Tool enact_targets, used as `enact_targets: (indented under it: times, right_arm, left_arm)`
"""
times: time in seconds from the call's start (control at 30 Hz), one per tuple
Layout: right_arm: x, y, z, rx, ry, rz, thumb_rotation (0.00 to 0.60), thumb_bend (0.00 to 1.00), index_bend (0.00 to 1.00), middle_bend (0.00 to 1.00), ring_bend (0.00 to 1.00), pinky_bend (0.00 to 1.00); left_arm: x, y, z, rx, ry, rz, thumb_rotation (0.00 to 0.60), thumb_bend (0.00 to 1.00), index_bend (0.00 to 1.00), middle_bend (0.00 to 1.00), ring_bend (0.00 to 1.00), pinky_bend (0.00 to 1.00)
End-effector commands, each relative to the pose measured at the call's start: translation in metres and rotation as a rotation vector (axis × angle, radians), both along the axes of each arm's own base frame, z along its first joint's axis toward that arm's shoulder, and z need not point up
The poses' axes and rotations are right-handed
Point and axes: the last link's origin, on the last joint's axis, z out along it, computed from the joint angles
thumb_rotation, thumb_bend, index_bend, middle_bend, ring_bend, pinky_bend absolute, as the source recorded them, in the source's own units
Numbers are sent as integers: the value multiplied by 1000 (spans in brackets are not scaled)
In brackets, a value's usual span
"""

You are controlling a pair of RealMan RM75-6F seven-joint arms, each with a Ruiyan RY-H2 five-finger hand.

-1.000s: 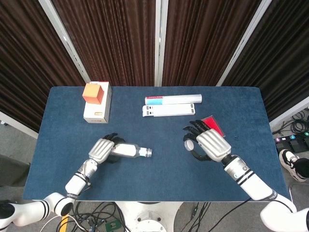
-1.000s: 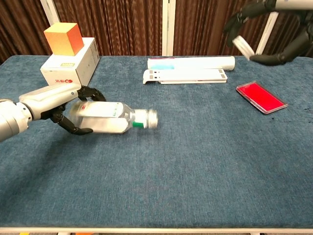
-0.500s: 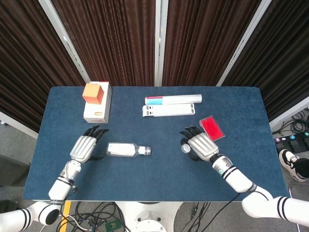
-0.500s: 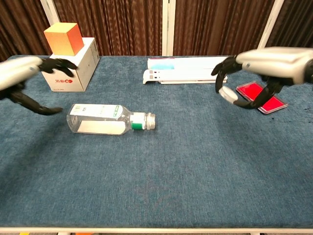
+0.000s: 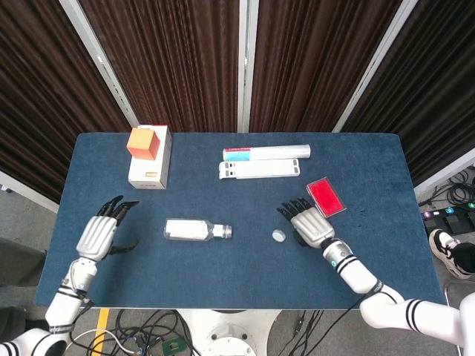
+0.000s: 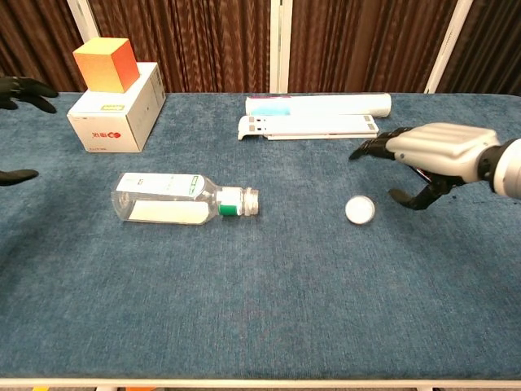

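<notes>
The left hand (image 5: 99,236) hangs released with fingers spread, grasping nothing; the chest camera cuts it off at the frame edge, showing only dark fingertips (image 6: 23,88). Well off to its right the clear plastic bottle with a white label (image 6: 181,198) lies on its side, uncapped neck pointing away from that hand. Further right, the small round white cap (image 6: 360,210) rests on the blue cloth-covered table (image 5: 245,282) just left of the right hand (image 5: 312,225), which is spread and empty, its palm hidden.

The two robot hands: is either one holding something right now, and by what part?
Neither. The left hand is open, apart from the bottle lying on the table. The right hand is open beside the white cap, not gripping it.
</notes>
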Motion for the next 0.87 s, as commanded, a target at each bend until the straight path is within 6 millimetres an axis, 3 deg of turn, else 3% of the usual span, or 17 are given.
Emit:
enact_targets:
  times: [0.03,0.2,0.33,0.47,0.67,0.87]
  right_arm:
    - [-11,1,30,-89,-65,-44,600,495,3,40,0,0]
    - [-30,18,87,-214,-162,-84,600,496,0,40,0,0]
    - [-54,52,140,-302,-238,-105,600,497,0,37,0,0]
    - [-72,89,177,-406,-301,-126,600,497,0,25,0,0]
    - [-88,133,197,-495,-380,-172,600,498,0,21,0,0]
    - [-88,143,195,-487,-415,-187,600,500,0,21,0,0]
  left_arm:
    - [-16,-2,16,42,34,42,600,213,138,163,33,126]
    - [-45,-8,53,140,116,95,600,213,151,171,33,124]
    - [-70,-24,86,231,190,142,600,213,161,172,33,118]
    - [-86,-46,107,240,232,156,600,214,161,172,33,106]
    - [-91,-83,125,281,236,202,600,212,161,172,33,103]
    - [-84,-101,122,284,227,217,600,209,161,172,33,100]
